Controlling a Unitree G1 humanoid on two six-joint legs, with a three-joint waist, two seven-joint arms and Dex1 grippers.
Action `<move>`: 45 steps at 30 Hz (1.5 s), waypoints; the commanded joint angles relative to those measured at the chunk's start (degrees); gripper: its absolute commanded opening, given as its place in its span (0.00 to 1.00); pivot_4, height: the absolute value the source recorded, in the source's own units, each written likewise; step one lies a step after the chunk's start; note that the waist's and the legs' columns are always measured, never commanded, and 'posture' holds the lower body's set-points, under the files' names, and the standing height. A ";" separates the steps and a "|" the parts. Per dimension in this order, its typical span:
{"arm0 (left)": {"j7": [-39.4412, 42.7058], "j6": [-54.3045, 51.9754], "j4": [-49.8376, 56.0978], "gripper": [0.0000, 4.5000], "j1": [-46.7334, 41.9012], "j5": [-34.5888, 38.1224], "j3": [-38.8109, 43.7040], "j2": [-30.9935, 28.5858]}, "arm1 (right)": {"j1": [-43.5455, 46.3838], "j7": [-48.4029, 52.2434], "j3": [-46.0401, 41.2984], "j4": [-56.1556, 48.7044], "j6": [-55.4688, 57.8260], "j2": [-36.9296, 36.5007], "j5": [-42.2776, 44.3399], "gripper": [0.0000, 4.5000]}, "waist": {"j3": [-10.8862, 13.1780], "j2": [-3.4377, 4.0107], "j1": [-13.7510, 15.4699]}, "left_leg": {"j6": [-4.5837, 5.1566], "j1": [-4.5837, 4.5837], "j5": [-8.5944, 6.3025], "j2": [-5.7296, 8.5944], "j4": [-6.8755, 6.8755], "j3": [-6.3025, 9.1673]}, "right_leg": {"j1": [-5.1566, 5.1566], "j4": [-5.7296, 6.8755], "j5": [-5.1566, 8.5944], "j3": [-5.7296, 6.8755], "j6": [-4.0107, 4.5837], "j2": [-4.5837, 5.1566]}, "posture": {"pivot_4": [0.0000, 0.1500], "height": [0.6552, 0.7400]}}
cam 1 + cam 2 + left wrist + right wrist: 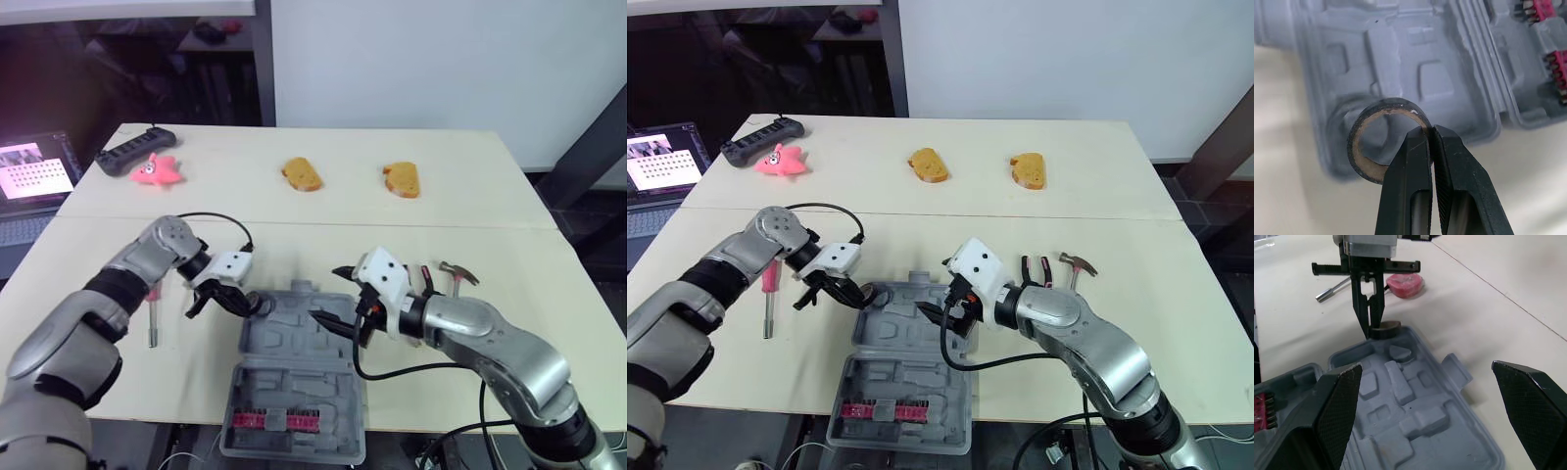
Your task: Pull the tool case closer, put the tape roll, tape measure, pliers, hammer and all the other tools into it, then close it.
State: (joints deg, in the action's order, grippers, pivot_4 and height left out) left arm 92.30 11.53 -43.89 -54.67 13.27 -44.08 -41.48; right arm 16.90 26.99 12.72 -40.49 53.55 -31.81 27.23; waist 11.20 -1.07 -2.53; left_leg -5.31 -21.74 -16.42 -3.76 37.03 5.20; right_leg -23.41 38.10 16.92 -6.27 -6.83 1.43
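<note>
Grey tool case (294,343) with red-pink bit strip (274,422), black tape roll (1354,147) with tan inner face, pink-handled screwdriver (770,279), pink star toy (157,170), 2 golden-brown bread slices (302,174), cream table (441,147).

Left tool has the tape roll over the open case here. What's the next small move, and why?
Probably lower the left tool a little, then open it. It is shut on the tape roll, which hangs just over the round recess at a corner of the open tool case, not yet seated in it. The right tool is open and holds nothing.
</note>
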 commanded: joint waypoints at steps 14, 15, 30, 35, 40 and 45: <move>0.20 2.83 -7.25 0.03 -2.96 -1.52 0.60 2.65 | -0.39 -1.76 -1.48 -3.58 1.13 1.01 0.88 1.00 | 0.00 0.00 0.00 | 0.06 -0.02 -0.03 0.00 0.02 0.01 | -0.01 0.00 0.00 0.00 0.00 -0.02 | 1.00 1.00; 0.20 2.96 -7.52 0.03 -3.04 -1.62 0.71 2.81 | -0.39 -1.79 -1.47 -3.58 1.11 1.01 0.87 1.00 | 0.00 0.01 0.00 | 0.06 -0.02 -0.03 0.00 0.02 0.01 | -0.01 0.00 0.00 0.00 0.00 -0.02 | 1.00 1.00; 0.20 3.09 -7.97 0.56 -4.50 -0.85 5.68 3.08 | -0.86 -2.09 -2.18 -4.12 1.18 0.56 1.88 1.00 | 0.00 0.00 -0.01 | 0.07 -0.04 -0.04 0.00 0.02 0.01 | -0.02 0.00 0.00 0.00 0.00 -0.02 | 1.00 1.00; 0.20 -0.36 -4.11 0.56 -3.00 1.88 8.39 0.92 | -1.01 -2.23 -2.23 -4.15 1.25 0.68 1.87 1.00 | 0.00 0.00 -0.08 | 0.07 -0.02 -0.04 0.00 0.01 0.01 | -0.02 0.00 0.00 0.00 0.00 -0.02 | 1.00 1.00; 0.19 -3.59 -2.71 0.56 0.74 2.99 16.56 1.30 | -0.84 -2.36 -2.05 -3.81 1.07 0.89 1.67 1.00 | 0.00 0.01 -0.07 | 0.07 -0.02 -0.04 0.00 0.02 0.02 | -0.02 0.00 0.00 0.00 0.00 -0.01 | 1.00 1.00; -2.47 -7.96 2.29 0.45 6.35 3.23 23.45 1.87 | -1.09 -2.28 -2.07 -3.67 0.85 0.81 1.66 1.00 | 0.00 0.01 -0.03 | 0.07 -0.03 -0.04 0.00 0.01 0.02 | -0.02 0.00 0.00 0.01 0.00 -0.01 | 1.00 1.00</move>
State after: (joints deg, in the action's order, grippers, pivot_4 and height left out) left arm 90.98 5.25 -44.56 -48.88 15.49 -23.66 -39.47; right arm 15.83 24.72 11.78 -42.52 54.88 -31.46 28.45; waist 11.20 -1.06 -2.56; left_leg -5.24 -21.77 -16.45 -3.77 37.05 5.22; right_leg -23.43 38.10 16.92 -6.26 -6.83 1.42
